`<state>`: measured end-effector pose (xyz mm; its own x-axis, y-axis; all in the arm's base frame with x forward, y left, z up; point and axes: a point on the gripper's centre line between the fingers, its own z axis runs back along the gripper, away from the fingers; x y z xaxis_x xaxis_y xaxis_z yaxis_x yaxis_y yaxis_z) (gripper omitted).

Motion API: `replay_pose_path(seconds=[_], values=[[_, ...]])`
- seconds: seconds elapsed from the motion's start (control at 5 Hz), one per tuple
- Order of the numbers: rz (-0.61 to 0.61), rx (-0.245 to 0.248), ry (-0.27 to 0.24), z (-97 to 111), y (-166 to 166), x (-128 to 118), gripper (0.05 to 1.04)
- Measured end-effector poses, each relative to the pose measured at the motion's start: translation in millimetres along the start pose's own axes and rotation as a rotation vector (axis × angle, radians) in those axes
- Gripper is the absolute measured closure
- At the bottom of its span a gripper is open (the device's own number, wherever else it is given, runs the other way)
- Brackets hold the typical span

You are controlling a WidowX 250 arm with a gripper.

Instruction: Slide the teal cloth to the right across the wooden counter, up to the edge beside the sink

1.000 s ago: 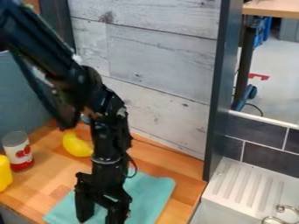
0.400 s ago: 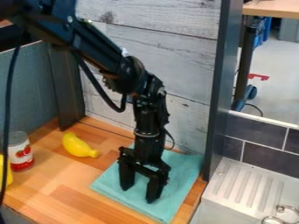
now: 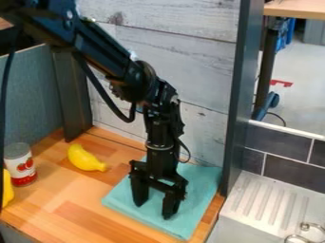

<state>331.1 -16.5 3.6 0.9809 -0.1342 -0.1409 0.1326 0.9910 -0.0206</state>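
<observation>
Pincer (image 3: pixel 153 210) was black, two fingers (image 3: pixel 139 191) blocky. Above it, pale ring (image 3: pixel 160 148) circled wrist (image 3: pixel 161 134); thin black cable (image 3: pixel 188 153) looped beside. Higher up, glossy black arm (image 3: pixel 105 46) carried thicker cable (image 3: pixel 96 84).

Bright, even light on the wooden counter (image 3: pixel 82 209), faint sheen near its back, fine detail soft.

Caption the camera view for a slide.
Black gripper over a teal cloth, a yellow banana and a can nearby.
</observation>
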Motion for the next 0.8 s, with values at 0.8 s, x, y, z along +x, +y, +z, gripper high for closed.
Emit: replay_pose_path(seconds=[0.8], values=[[0.03,0.027,-0.089,63,22,-69,0.083]])
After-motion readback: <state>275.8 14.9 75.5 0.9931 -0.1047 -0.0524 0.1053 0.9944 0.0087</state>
